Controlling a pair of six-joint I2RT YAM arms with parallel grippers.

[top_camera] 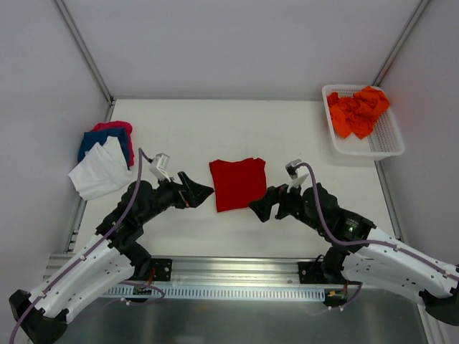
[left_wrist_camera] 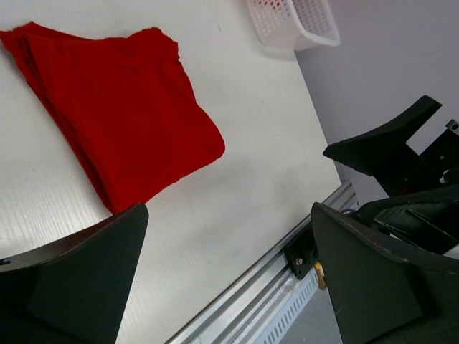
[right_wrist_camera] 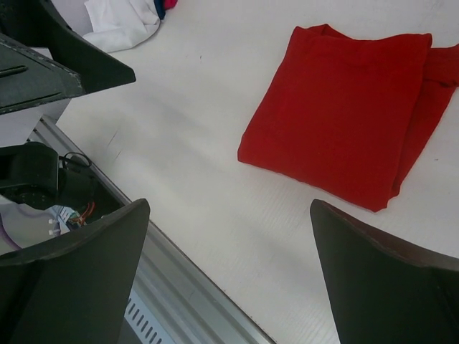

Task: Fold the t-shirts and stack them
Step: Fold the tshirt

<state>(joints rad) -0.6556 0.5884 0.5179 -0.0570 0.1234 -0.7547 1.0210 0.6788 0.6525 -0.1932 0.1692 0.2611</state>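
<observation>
- Grippers: see left gripper (top_camera: 203,192) and right gripper (top_camera: 259,208) both spread wide, pinching nothing. Held high, just beside the left and right edges of the deep red t-shirt (top_camera: 238,183), apparently not touching it.
- Table (top_camera: 215,129): three zones. Pile far left, work spot in the middle, basket at back right.
- White mesh basket (top_camera: 391,147): holds a crumpled heap of orange t-shirts (top_camera: 357,111), all unfolded. Can't count them from here.
- Left pile: white t-shirt (top_camera: 100,172) on top and nearest, over blue t-shirt (top_camera: 100,140), with pink t-shirt (top_camera: 115,127) peeking out behind. Looks loosely folded, the white skewed off the rest.
- Deep red t-shirt: lies flat mid-table between the two grippers, folded to a rough rectangle. Shows layered edges along one side in the wrist views.
- Progress call: reckon three stacked, red folded but not yet on the pile, orange heap not yet folded. Roughly halfway, maybe less.
- Left to do: move red onto the left pile, then pull, fold and stack each orange tee.
</observation>
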